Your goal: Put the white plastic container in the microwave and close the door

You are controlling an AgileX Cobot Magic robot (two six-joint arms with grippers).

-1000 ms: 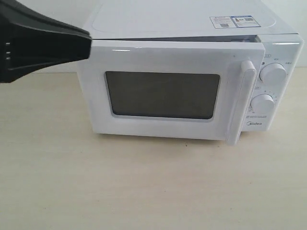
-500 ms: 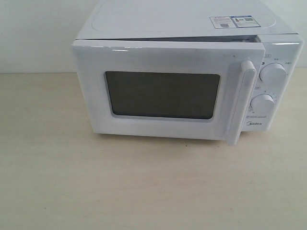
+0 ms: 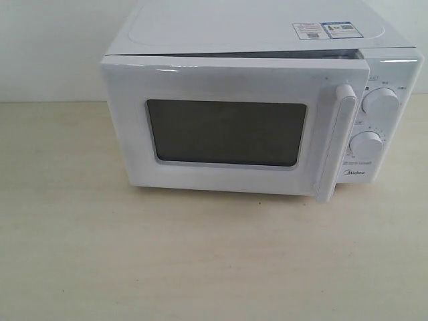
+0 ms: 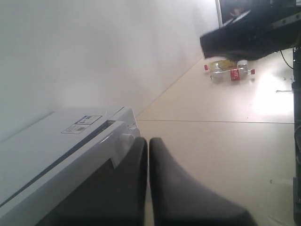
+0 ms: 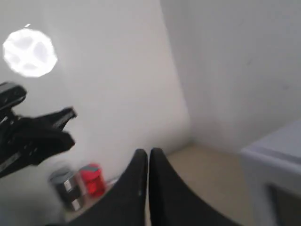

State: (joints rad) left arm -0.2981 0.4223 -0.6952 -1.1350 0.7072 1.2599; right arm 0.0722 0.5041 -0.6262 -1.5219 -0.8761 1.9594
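Exterior view: one microwave stands on the pale table, toward the far edge and right of centre. Its single door faces the camera and lies almost flat against the body, with a narrow dark gap along the door's top edge. The door carries one dark window and one vertical bar handle at its right side. The window is too dark to show the white plastic container, so its place cannot be told. The right panel bears two round dials, an upper dial and a lower dial. Two stickers lie side by side on the top, a white sticker and a blue-edged sticker. Neither arm appears in this view.

Left wrist view: the left claw has its two fingers pressed together with nothing between them. It hangs apart from the microwave, whose top and door edge show beside it. Farther off on the table lie two bottles, a yellowish bottle and a red-labelled bottle, touching or nearly so. One black arm part hangs above them.

Right wrist view: the right claw is likewise drawn tight on nothing, raised and pointing toward a wall corner. One red can and one grey can stand blurred beyond it.
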